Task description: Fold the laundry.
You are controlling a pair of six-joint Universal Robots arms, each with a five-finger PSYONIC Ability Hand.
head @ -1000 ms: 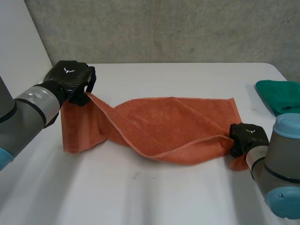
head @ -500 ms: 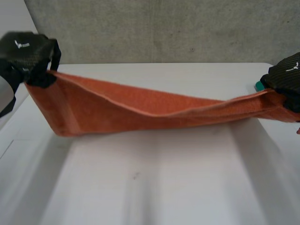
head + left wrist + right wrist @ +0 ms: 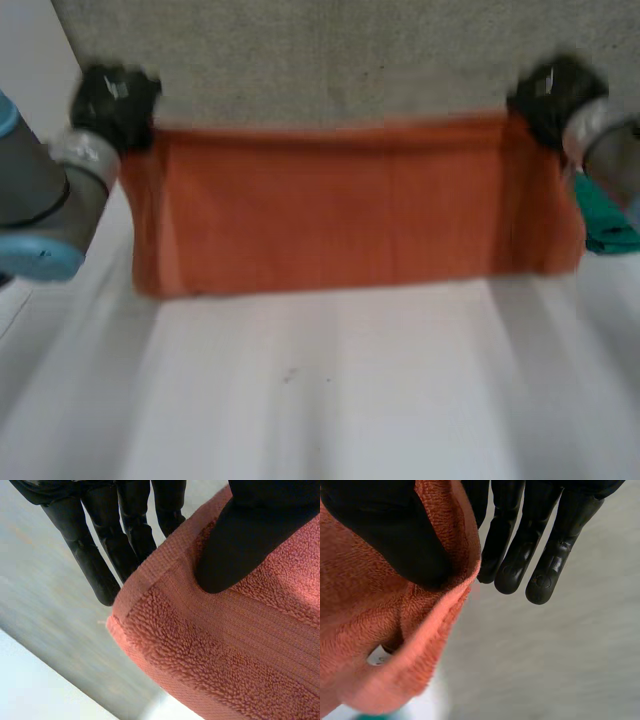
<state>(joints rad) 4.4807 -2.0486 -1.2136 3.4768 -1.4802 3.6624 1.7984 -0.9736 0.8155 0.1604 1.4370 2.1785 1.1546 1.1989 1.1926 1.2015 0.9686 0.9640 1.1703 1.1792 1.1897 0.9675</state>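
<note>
The orange terry-cloth towel [image 3: 340,210] is hanging spread flat between the two hands, lifted above the white table [image 3: 330,400] in front of a grey concrete wall [image 3: 330,60]. The left hand [image 3: 113,105] is gripping one top corner. In its wrist view the thumb [image 3: 250,535] is pressing into the pile just inside the hem, while the straight fingers [image 3: 100,555] are backing the cloth from the other side (a pinch, not a fist). The right hand [image 3: 553,100] is clamping the opposite top corner likewise, thumb [image 3: 395,530] bearing on the towel, fingers [image 3: 545,540] reaching out behind its edge. A crumpled teal-green cloth [image 3: 605,225] is lying on the table by the towel's right end.
</note>
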